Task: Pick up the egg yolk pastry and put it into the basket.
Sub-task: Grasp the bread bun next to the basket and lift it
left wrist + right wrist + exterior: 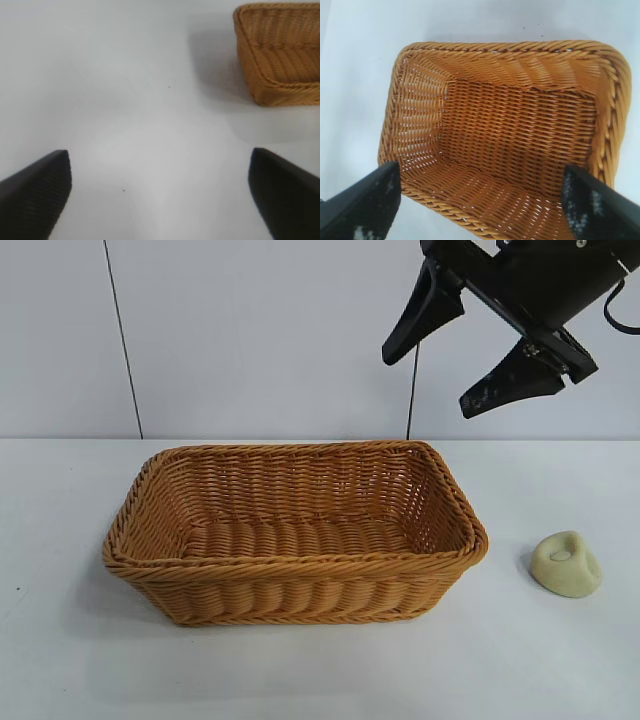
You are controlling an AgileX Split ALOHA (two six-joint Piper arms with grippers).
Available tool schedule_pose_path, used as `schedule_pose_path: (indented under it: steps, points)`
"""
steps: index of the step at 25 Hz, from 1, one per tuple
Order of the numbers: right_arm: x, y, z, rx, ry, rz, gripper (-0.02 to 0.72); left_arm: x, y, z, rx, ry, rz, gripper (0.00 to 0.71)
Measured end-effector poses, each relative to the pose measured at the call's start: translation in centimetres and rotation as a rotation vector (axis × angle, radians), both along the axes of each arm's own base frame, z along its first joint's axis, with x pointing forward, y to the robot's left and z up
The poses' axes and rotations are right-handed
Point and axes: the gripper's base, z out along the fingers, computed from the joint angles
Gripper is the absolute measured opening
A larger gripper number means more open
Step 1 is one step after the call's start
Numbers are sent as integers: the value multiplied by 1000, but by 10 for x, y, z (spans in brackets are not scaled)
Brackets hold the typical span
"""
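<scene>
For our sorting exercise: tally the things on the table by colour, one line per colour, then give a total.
Orange-brown: 1, the basket
Pale yellow-cream: 1, the egg yolk pastry, lying on the table to the right of the basket in the exterior view
Total: 2

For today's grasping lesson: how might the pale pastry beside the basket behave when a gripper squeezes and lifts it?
The egg yolk pastry looks small and rounded, so it is probably light. Its smooth matte surface suggests it may dent if squeezed hard. It seems to sit broad and low on the table, so it would likelier slide than roll.
</scene>
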Motion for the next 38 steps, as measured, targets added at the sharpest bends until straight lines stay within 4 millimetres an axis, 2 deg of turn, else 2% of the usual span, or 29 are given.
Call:
schedule_pose_path:
  steps: [6, 10, 17, 22, 34, 38]
  points:
    - [5, -18, 19, -247, 18, -7, 624, -1, 0, 0, 0, -10, 0, 692]
    - [3, -37, 19, -467, 68, -44, 624, -1, 0, 0, 0, -10, 0, 692]
    - [8, -60, 8, -508, 138, -102, 624, -1, 0, 0, 0, -10, 0, 692]
    - [19, -70, -21, -515, 223, -114, 624, -1, 0, 0, 1, -10, 0, 692]
    - [40, -68, -125, -535, 458, -55, 624, -1, 0, 0, 0, -11, 0, 692]
    - [42, -68, -149, -538, 500, -56, 624, -1, 0, 0, 1, -11, -1, 692]
